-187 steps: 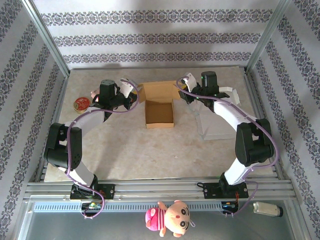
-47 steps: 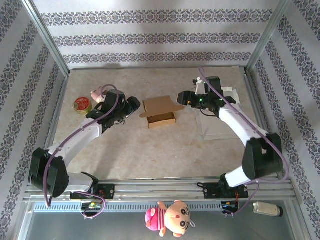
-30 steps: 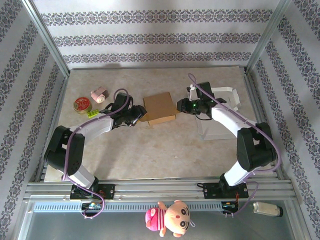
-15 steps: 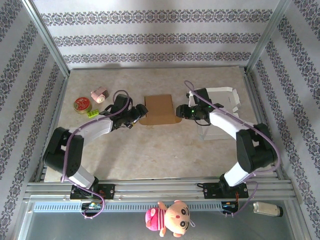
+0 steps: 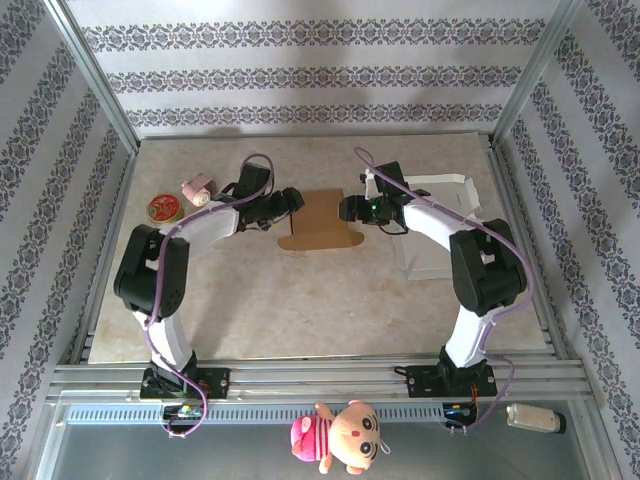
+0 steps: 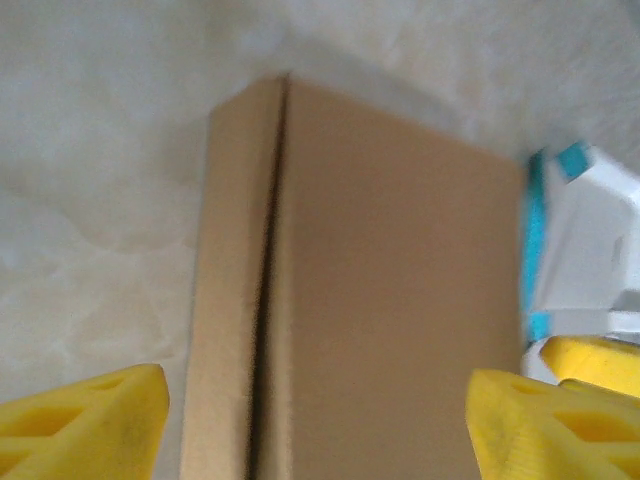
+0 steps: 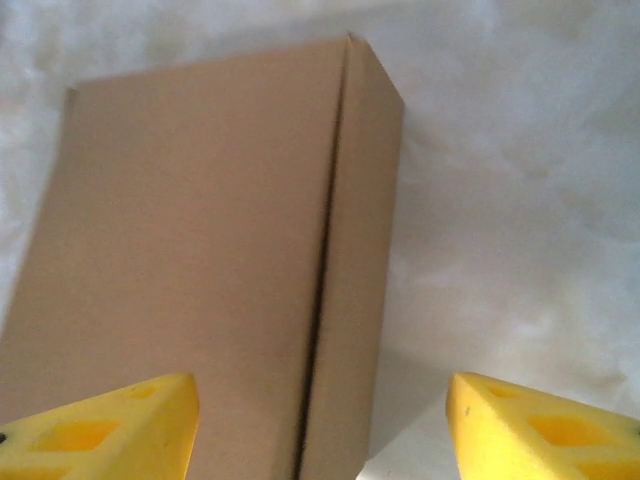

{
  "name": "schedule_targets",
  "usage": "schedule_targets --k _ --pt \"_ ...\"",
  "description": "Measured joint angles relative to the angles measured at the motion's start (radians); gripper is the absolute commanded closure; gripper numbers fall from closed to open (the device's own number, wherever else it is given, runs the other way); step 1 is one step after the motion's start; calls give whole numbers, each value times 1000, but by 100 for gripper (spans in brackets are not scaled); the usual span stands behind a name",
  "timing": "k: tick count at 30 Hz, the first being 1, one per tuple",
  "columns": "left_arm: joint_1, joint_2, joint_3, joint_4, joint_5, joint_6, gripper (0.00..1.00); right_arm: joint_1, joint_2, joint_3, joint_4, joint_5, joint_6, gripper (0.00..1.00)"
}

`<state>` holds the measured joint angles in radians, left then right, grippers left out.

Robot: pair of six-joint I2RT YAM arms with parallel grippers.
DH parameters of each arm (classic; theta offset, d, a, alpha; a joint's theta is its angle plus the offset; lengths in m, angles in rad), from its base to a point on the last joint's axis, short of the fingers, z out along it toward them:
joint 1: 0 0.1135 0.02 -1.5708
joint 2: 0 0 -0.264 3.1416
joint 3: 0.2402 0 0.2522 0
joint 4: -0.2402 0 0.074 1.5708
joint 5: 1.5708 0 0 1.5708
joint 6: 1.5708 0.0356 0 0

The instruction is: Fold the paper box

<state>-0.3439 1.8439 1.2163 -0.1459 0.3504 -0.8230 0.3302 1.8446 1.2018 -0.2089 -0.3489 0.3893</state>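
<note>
The brown paper box (image 5: 322, 218) lies closed on the table between my two arms, with small flaps jutting out at its near edge. My left gripper (image 5: 290, 200) is at the box's far left corner. In the left wrist view it is open (image 6: 315, 430), its yellow fingertips (image 6: 85, 425) wide apart, and the box (image 6: 380, 300) lies just ahead with its side seam showing. My right gripper (image 5: 347, 208) is at the box's right side. It too is open (image 7: 320, 430), with the box (image 7: 200, 250) ahead and to the left between its pads (image 7: 545, 425).
A clear plastic container (image 5: 430, 250) and a white folded carton (image 5: 450, 190) sit right of the box. A red round tin (image 5: 162, 208) and a pink object (image 5: 198, 187) lie at the far left. A plush toy (image 5: 340, 435) lies in front of the front rail.
The box's lid has come down flat and the box now lies closed. Both grippers have opened and moved lower.
</note>
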Motion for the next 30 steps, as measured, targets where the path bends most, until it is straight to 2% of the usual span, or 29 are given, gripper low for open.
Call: schedule_targets --k 4,7,10,11,15,18,20,24,27,30 --pt "0 50 -57 47 43 2 45 0 51 0 4 -24 1 42" --pt "0 55 -80 106 65 -7 48 0 63 0 21 -46 8 54" --pt "0 53 -107 159 77 -18 47 0 64 -9 53 -76 18 61" --pt "0 51 -114 172 81 -22 45 -1 66 -13 63 -88 22 62" --pt "3 1 -169 192 86 -36 23 -13 77 -30 117 -146 41 68" --pt "4 -108 -220 185 57 -38 14 -35 77 -71 192 -204 75 74" --pt "4 -201 -246 185 27 -37 11 -56 78 -108 259 -253 111 81" --pt "13 -338 -263 183 -25 -33 9 -93 82 -158 352 -330 164 82" --pt "41 -340 -262 180 -32 -30 9 -101 82 -191 411 -357 192 82" --pt "72 -277 -262 184 8 -33 6 -106 82 -218 463 -375 215 83"
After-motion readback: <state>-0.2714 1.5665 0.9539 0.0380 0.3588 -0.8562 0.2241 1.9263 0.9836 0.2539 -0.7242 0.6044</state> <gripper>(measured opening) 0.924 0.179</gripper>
